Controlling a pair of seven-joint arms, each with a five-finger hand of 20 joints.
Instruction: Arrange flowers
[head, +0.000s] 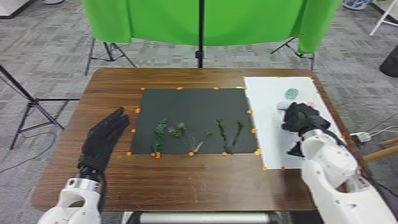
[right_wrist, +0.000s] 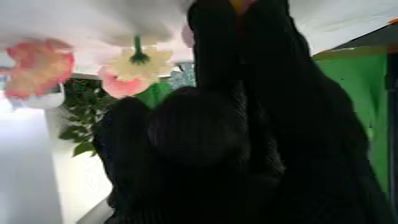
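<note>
My left hand (head: 105, 135) is over the table's left side, beside the dark mat, its fingers straight and together. My right hand (head: 305, 118) is low over the white sheet on the right. Green stems (head: 160, 135) and thin dark-green twigs (head: 238, 134) lie apart on the mat. Past my right hand a pale green flower (head: 291, 93) lies on the sheet, with a small whitish thing (head: 282, 105) beside the hand. In the right wrist view, my right hand (right_wrist: 200, 125) is near a cream flower (right_wrist: 147, 64) and pink flowers (right_wrist: 40, 70). An orange bit (right_wrist: 240, 5) shows by the hand.
The dark mat (head: 195, 107) and white sheet (head: 266, 100) lie side by side on the wooden table (head: 213, 185), with orange pieces (head: 255, 131) along their edges. A black glove covers my right hand. A green backdrop (head: 151, 20) stands behind the table.
</note>
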